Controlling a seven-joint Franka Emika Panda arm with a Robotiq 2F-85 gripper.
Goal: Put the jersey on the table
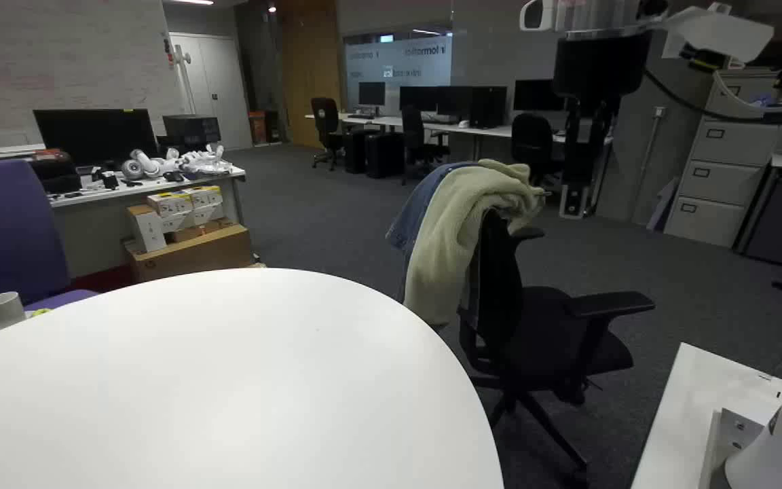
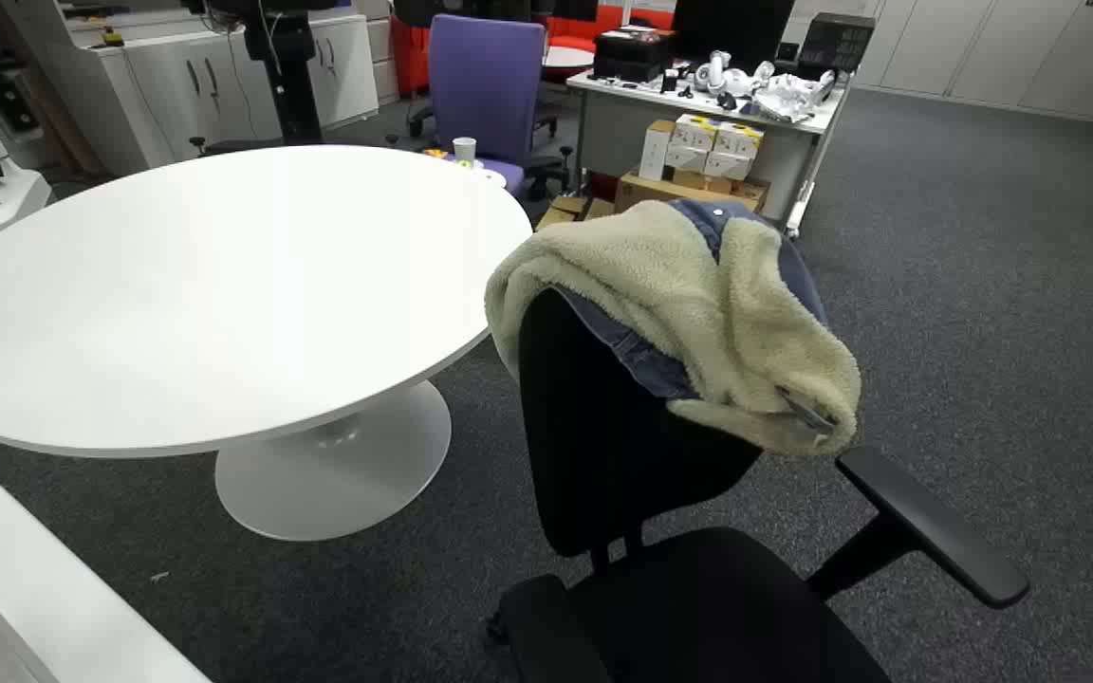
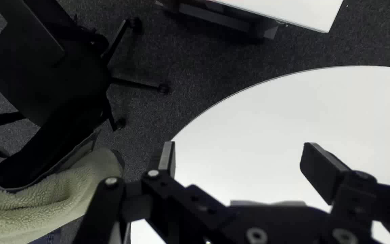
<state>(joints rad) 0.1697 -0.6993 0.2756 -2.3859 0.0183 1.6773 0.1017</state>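
Near the table (image 2: 224, 285) stand a cup (image 2: 464, 150) and, on carpet (image 2: 973, 313), a chair (image 2: 603, 427) draped with the jacket (image 2: 641, 256), while the gripper (image 3: 240, 150) gapes wide.

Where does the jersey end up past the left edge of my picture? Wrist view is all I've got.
Observer: In an exterior view, the jersey carries on over the back of the black chair, and its far end hangs near an armrest.
Operator: Okay. And is anything standing by the table that I can't see?
Observer: Yes, in both exterior views a purple chair stands next to the table.
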